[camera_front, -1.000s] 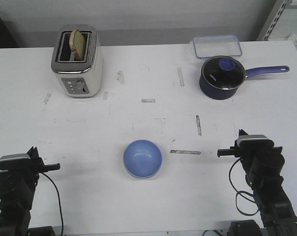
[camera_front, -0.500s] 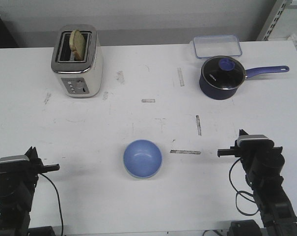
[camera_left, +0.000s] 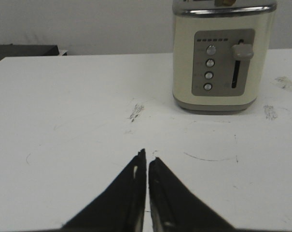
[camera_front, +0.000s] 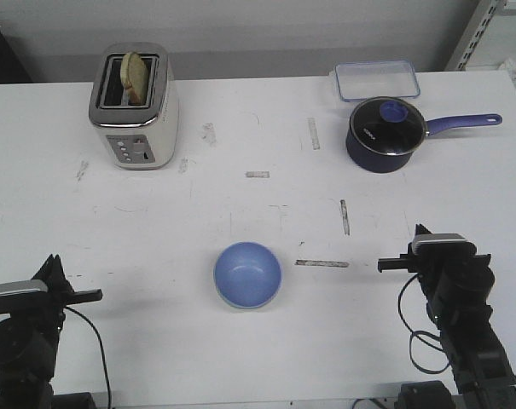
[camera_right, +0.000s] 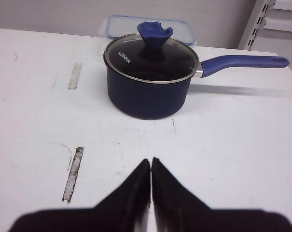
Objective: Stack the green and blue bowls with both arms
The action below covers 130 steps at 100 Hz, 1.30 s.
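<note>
Fingers of both grippers pressed together, empty; the left gripper (camera_front: 94, 296) is well away from the blue bowl (camera_front: 247, 274), with nothing stacked.

Front view high over table (camera_front: 258, 128), wrist views low (forward-facing)

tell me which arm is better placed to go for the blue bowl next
Roughly even, slight edge to the right gripper: it sits level with the light blue round bowl, jaws shut and empty. The left gripper is lower, nearer the table edge.
</note>
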### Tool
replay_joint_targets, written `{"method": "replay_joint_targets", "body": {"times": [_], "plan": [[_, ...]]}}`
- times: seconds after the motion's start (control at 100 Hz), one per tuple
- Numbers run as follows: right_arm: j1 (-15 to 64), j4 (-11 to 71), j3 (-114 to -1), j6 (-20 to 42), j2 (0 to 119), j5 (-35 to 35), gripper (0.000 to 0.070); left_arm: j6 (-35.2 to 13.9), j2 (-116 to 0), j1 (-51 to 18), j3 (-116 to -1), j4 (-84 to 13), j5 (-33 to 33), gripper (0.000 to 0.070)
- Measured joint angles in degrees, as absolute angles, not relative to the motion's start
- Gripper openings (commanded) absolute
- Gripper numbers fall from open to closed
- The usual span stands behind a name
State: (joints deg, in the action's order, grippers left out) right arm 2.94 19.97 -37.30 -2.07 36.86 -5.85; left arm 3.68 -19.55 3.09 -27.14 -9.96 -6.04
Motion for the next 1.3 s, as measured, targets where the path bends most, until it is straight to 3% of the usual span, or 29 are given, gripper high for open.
{"method": "replay_joint_targets", "body": {"times": [0.29, 0.46, 1.3], "plan": [[2.94, 19.97, -37.3, -2.09, 36.86, -5.85, 0.0, 3.68, -10.13, -0.14, -9.96, 3.18, -6.02, 0.0001], [2.94, 19.97, -37.3, -2.09, 36.86, -5.89, 0.0, 3.7, -0.25, -2.22, -1.85, 4.03, -6.04, 0.0002], [2.94, 19.42, -37.28, -2.09, 36.73, -5.98, 0.0, 3.53, -0.3, -3.99, -1.93, 5.23, -5.93, 0.0001]]}}
